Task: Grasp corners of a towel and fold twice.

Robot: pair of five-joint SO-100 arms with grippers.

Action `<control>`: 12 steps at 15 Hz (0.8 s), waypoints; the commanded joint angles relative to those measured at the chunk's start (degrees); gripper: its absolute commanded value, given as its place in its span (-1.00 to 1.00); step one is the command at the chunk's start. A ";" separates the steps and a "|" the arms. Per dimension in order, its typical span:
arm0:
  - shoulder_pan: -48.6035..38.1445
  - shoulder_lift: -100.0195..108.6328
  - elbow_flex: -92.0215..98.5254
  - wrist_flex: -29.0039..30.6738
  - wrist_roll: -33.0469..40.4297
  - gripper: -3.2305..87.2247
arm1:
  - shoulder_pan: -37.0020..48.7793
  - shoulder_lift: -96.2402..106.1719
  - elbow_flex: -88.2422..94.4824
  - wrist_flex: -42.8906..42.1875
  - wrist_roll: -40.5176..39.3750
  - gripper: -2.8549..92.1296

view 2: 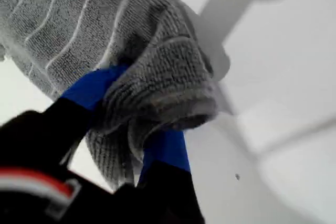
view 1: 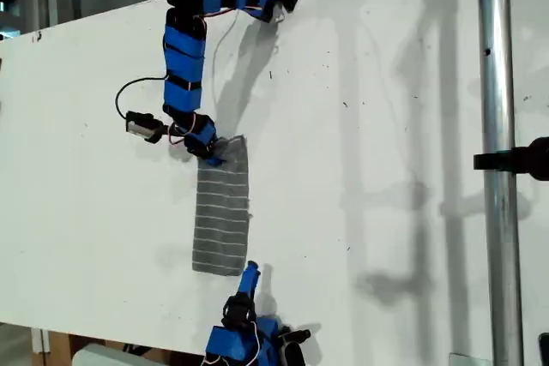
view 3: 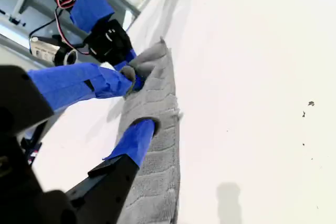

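Observation:
The grey towel (view 1: pixel 223 212) with thin white stripes lies as a narrow strip on the white table (view 1: pixel 386 126). My first gripper (view 1: pixel 206 145) is at the strip's far corner on the exterior view's left, shut on a bunched fold of towel (view 2: pixel 168 77) between its blue fingers (view 2: pixel 92 87). My second gripper (view 1: pixel 249 275) hovers at the strip's near end, toward the exterior view's bottom. It stands partly open (view 3: pixel 137 106), its blue fingertips (view 3: pixel 140 132) spread over the towel (view 3: pixel 157 129) with nothing held.
A metal pole (view 1: pixel 497 160) with a black clamp (view 1: pixel 525 159) stands upright at the exterior view's right. The table's front edge (view 1: pixel 103 336) runs along the exterior view's bottom left. A small camera on a cable (view 1: pixel 141 123) sticks out beside the first arm.

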 commanded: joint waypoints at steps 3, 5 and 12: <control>0.62 0.44 -0.26 -0.09 0.18 -0.63 | 2.02 25.84 9.58 23.12 -6.59 -0.94; 0.88 0.44 0.53 -0.97 0.62 -0.64 | 1.14 42.54 11.43 40.25 -5.54 -0.94; 1.93 0.44 3.08 -4.75 2.11 -0.65 | -5.45 43.59 4.13 47.81 -2.20 -0.94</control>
